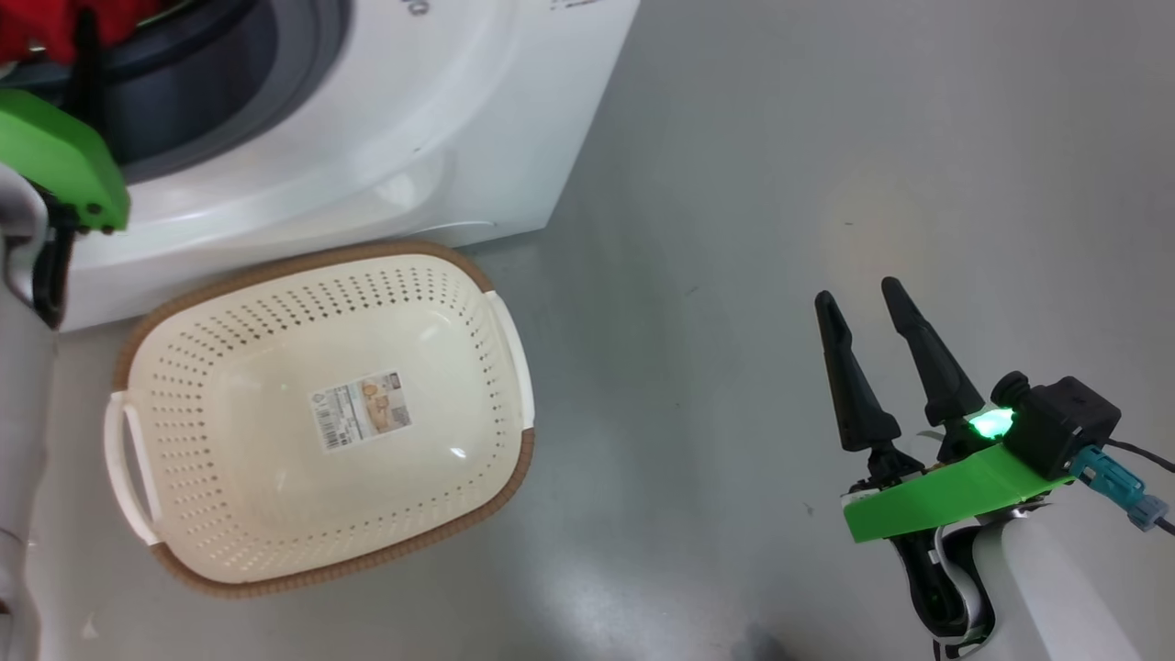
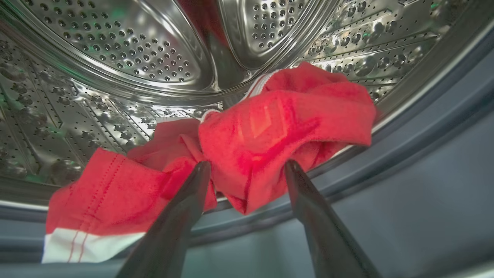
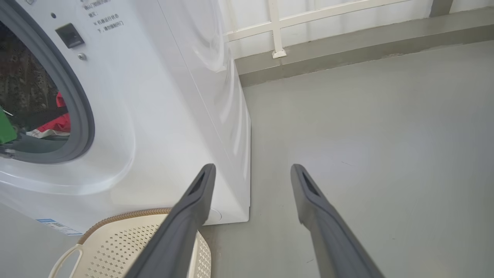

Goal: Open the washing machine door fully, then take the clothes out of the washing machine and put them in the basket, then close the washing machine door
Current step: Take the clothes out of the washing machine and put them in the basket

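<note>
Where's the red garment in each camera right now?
Head view: red garment, top left corner.
Left wrist view: centre, in the steel drum, at the open left gripper.
Right wrist view: far left, inside the grey rubber ring.
Shared landmark: that grey ring.

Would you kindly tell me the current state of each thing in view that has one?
washing machine: mouth uncovered, clothes inside the drum.
clothes: crumpled at the drum's lip, not gripped.
basket: upright on the floor, holds no clothes.
left gripper: open, fingers astride a fold of clothes.
right gripper: open, holding nothing.
</note>
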